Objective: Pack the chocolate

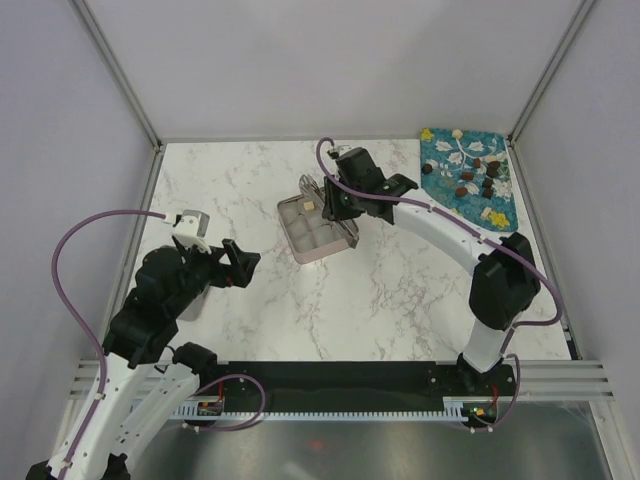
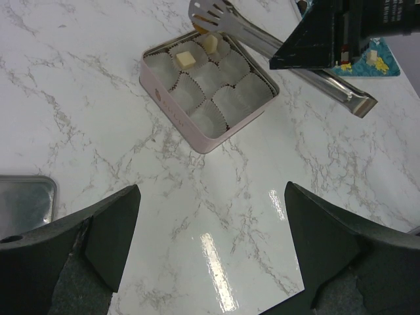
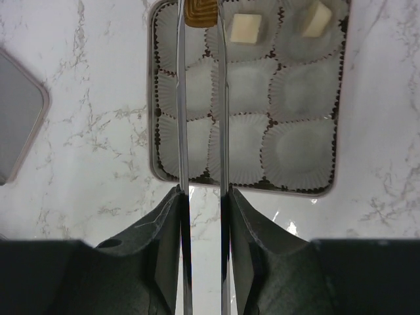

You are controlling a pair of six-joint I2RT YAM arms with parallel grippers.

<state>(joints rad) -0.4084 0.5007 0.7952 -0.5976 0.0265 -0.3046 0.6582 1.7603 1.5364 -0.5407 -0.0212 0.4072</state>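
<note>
The right claw [image 3: 202, 197] is clenched on one pair of tongs [image 3: 182, 131], whose two blades reach over the single tin [image 3: 262, 188] and pinch one brown chocolate [image 3: 201, 12] above a corner cup. Of the tin's nine paper cups, two in that same row each hold one cream square [image 3: 246, 27], and seven are bare. The rest of the pieces lie on one blue mat [image 1: 440, 180] at the far right, too small to count, while the left claw [image 2: 210, 239] hangs released, grasping nothing, near the tin.
</note>
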